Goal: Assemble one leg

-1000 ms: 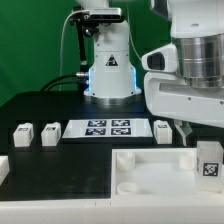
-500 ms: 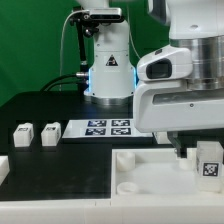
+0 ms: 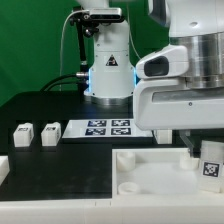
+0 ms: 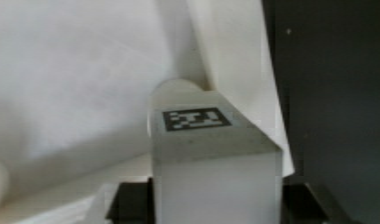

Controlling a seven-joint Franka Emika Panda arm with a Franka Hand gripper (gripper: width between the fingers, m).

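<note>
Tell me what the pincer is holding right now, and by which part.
The pincer grips a leg by its near end, one finger on each side; the tagged face points outward over the tray.

The arm's white housing [image 3: 180, 95] looms over the tray [image 3: 150, 170] at the table's near edge, a tagged leg [image 3: 210, 160] beneath it; three more legs [image 3: 36, 134] flank the marker board [image 3: 107, 128].

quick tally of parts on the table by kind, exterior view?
Legs: 4, three loose, one at the end effector
Tray: 1
Marker board: 1
Total: 6
</note>
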